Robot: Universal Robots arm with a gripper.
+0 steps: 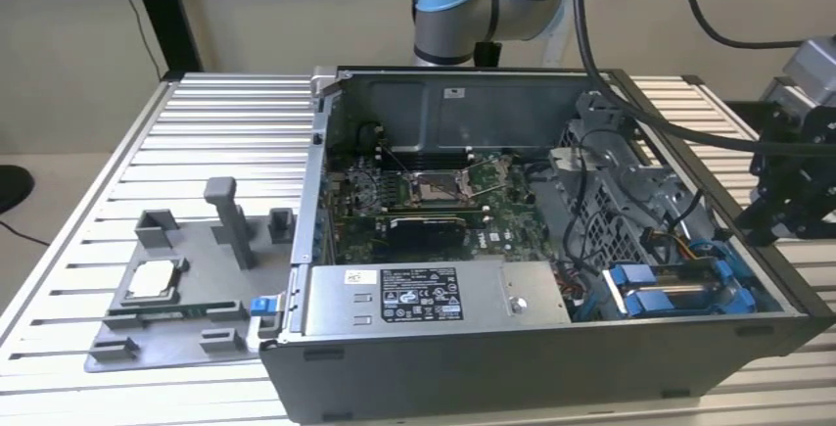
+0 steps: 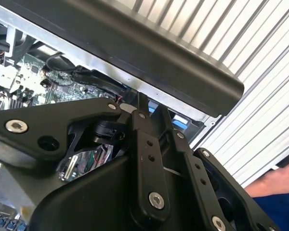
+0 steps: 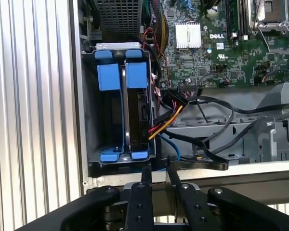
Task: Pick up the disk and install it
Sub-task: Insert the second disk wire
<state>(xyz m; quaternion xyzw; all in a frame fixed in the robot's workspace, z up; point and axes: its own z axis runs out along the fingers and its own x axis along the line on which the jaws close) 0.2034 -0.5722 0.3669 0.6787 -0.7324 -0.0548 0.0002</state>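
Observation:
The disk (image 3: pixel 137 115) stands on edge in its blue frame, in the drive cage (image 3: pixel 86 120) at the corner of the open computer case. Orange, red and black cables run to its side. Beside it in the cage sits another blue frame (image 3: pixel 109 77). In the exterior view the cage (image 1: pixel 669 289) is at the case's near right corner. My gripper (image 1: pixel 765 230) hangs just outside the case wall next to the cage. Its fingers (image 3: pixel 147 174) stand close together, with nothing between them in both wrist views.
The motherboard (image 1: pixel 432 191) fills the case floor. A long grey box with a white sticker (image 1: pixel 432 294) lies along the front. A grey fixture plate (image 1: pixel 196 338) on the exterior view's left carries a small silver chip (image 1: pixel 151 279). A person's hand (image 2: pixel 279 180) shows by the slatted table.

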